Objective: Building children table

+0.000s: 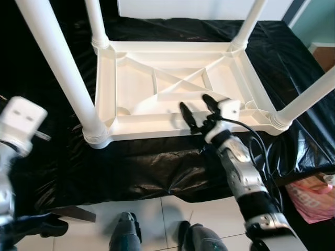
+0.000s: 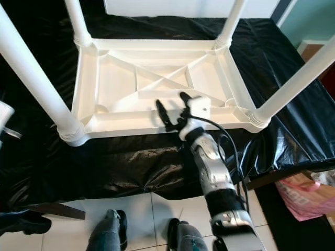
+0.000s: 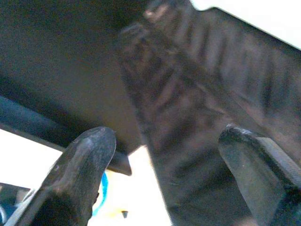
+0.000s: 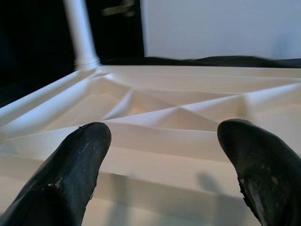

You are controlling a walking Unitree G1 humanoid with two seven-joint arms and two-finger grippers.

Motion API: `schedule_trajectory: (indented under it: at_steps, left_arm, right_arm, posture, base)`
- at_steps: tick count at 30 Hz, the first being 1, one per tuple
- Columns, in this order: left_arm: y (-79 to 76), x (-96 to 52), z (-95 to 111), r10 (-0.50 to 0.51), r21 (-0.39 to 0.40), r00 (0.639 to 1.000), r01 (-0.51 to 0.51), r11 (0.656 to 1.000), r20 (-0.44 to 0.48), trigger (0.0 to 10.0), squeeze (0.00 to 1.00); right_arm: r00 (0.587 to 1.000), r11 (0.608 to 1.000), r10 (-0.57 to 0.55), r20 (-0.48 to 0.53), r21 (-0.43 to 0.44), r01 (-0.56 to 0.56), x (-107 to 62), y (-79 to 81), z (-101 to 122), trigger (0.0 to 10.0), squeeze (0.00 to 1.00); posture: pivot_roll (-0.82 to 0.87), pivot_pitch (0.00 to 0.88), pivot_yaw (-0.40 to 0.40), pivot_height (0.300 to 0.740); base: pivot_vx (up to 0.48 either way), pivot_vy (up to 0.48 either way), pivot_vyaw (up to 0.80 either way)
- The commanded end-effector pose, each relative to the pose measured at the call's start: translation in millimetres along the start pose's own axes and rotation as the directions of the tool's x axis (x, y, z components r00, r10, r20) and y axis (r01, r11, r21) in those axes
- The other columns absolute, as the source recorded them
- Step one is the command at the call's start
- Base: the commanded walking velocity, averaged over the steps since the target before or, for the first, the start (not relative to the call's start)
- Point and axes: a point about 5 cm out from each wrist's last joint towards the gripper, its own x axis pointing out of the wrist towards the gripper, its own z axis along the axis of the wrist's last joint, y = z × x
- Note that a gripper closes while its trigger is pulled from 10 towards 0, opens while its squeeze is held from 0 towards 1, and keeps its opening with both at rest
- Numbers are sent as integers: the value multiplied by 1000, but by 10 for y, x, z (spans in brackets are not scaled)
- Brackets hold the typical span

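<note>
Right hand [image 1: 199, 111] spread wide over upturned table [image 1: 157, 86].

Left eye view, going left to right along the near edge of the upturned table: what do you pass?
Left tool → near-left leg → right tool, open over the table's near rim → near-right leg → pink bag.

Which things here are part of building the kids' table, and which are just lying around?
Part of the job:
- upturned white tabletop
- four white legs standing in its corners
- right gripper, open over the near rim

Lying about:
- black sheet under the table
- pink bag on the floor
</note>
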Motion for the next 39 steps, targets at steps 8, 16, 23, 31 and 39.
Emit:
schedule_trajectory:
  at_steps: [8,16,23,31,39]
  left_arm:
    - [65,286,35,178,-223,981,-158,962,72,10000,0]
    - [-117,588,248,81,-482,972,36,876,219,10000,0]
    - [-298,738,468,15,-587,932,215,781,362,10000,0]
    - [-531,701,636,-71,-603,840,442,665,538,10000,0]
    - [-800,617,703,-174,-561,755,601,569,633,10000,0]
  right_arm:
    - [989,988,-146,-19,-59,145,-326,-116,40,10000,0]
    - [942,936,-334,-42,-133,326,-620,-220,63,10000,0]
    - [912,911,-399,-91,-155,383,-755,-260,61,10000,0]
    - [870,867,-483,-102,-198,458,-818,-291,77,10000,0]
    - [820,826,-556,-138,-200,527,-910,-284,56,10000,0]
  posture:
    - [89,198,3,740]
    - [45,209,35,740]
    - [8,206,40,740]
    - [-17,196,42,740]
    - [-36,192,51,740]
  base:
    - [0,0,0]
    - [0,0,0]
    - [0,0,0]
    - [0,0,0]
    - [0,0,0]
